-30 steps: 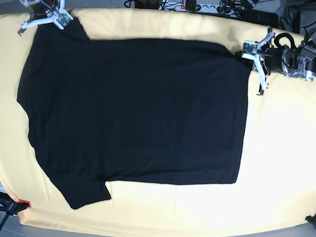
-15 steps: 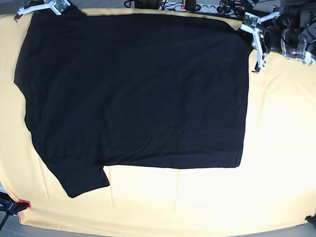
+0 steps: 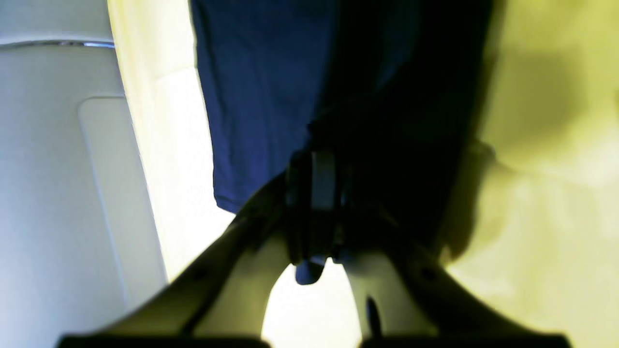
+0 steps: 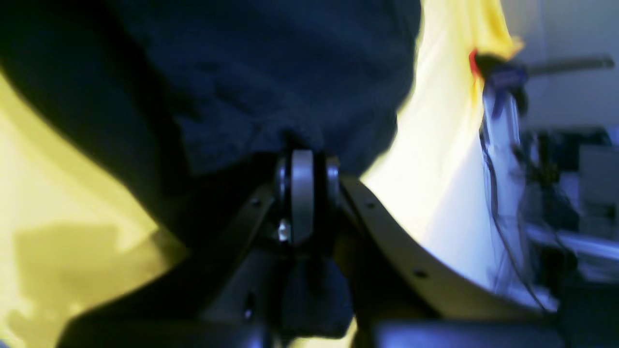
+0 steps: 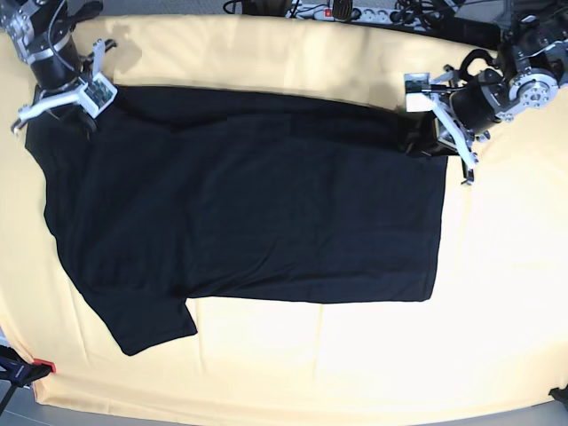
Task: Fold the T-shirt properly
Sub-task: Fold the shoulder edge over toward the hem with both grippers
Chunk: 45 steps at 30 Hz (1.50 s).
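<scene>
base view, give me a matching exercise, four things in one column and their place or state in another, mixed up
Things:
1. T-shirt
2. left tool
3. right tool
4. yellow cloth

Places or states:
A. shut on the shirt's corner at top left of the view
B. covers the table under everything
C. being folded over, black
D. shut on the shirt's corner at top right of the view

Pairs: 1-C, 2-D, 3-A, 4-B

yellow cloth (image 5: 497,293) covering table | power strip (image 5: 342,12) at far edge

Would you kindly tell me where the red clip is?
In the base view, the small red clip sits at the bottom-left corner, on the pale yellow cloth's edge.
</scene>
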Each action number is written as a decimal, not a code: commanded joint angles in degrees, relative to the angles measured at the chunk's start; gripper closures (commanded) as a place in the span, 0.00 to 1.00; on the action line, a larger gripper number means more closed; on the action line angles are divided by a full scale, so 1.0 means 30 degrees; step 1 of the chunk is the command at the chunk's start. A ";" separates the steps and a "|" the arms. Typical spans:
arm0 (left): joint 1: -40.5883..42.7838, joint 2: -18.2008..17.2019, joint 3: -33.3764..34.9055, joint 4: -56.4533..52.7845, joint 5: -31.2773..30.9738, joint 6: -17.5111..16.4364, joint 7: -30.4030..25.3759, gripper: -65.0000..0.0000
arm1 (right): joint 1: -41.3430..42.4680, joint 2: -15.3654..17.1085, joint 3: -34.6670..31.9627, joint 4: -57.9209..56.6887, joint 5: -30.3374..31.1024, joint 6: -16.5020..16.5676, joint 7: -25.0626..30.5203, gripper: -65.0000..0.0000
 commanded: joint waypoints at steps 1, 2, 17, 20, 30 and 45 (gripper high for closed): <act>-0.0357 0.0015 -0.0160 0.0029 0.0073 0.0364 -0.0153 1.00 | 0.0444 0.0240 0.0138 0.0270 0.0277 -0.0124 0.0554 1.00; -0.0488 0.0423 -0.0160 -0.0160 0.0087 0.0452 -0.0007 1.00 | 0.0940 0.0233 0.0138 0.0255 0.0838 0.0168 0.0758 1.00; -0.2667 0.4998 -0.0160 -0.6076 -0.0219 0.1071 0.0153 1.00 | 0.6149 0.0219 0.0131 -0.6113 0.4284 0.2186 0.1348 1.00; -0.2863 0.5377 -0.0160 -0.6324 -0.0204 0.1144 0.0146 1.00 | 0.6419 0.0226 0.0131 -0.6186 0.4299 0.1763 0.1370 1.00; -0.2943 0.5501 -0.0160 -0.6317 -0.0634 0.1268 -0.0029 0.24 | 0.6513 0.0182 0.0102 -0.6171 0.5071 0.0699 0.1311 0.21; -0.2783 0.2047 -0.0160 -0.3082 -0.5552 -0.5639 0.2215 0.24 | 0.6033 0.0233 0.0102 -0.4634 0.9202 0.6921 -0.5115 0.21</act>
